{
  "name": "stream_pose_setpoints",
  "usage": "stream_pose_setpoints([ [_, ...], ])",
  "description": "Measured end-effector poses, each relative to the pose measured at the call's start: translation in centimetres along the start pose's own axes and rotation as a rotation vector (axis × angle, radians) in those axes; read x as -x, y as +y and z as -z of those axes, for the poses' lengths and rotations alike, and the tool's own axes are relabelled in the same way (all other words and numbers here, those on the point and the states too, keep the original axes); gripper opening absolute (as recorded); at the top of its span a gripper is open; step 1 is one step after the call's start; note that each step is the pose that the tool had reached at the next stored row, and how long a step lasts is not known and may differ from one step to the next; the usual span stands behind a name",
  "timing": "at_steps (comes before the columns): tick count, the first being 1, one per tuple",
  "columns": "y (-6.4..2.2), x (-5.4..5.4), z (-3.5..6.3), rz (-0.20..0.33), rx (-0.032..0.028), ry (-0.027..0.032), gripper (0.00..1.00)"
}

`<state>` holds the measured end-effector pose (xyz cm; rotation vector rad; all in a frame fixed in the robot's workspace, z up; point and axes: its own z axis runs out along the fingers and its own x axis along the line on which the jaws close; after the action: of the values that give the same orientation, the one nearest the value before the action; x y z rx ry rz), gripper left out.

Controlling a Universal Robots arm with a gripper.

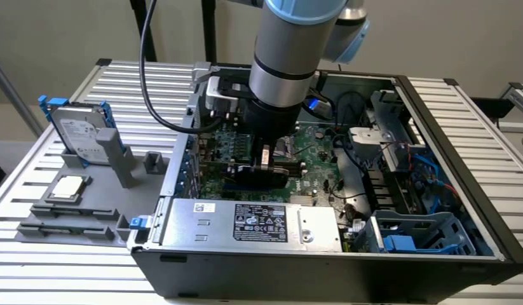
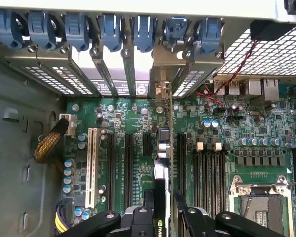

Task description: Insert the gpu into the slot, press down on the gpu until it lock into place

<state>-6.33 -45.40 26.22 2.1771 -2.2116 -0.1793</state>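
1. Currently, I read the gripper (image 2: 164, 205) as clenched on the gpu (image 2: 160, 168), with one finger against each flat face.
2. The gpu stands edge-on over the motherboard (image 2: 133, 111), directly beneath the gripper and offset to neither side.
3. Its long axis runs away from the fingers toward the rear bracket bays (image 2: 113, 74), parallel to the black slots (image 2: 128, 168) beside it.
4. I judge that the slot lies hidden under the card's lower edge; whether the card is seated I cannot tell.

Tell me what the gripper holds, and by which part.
The gripper holds the gpu by its upper edge, clamped across both faces.
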Motion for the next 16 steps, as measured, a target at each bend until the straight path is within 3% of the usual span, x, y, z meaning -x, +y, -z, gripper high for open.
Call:
stream_pose_setpoints([
  [16,0.03,0.27,-0.21,0.007,0.0004,0.0008,0.26],
])
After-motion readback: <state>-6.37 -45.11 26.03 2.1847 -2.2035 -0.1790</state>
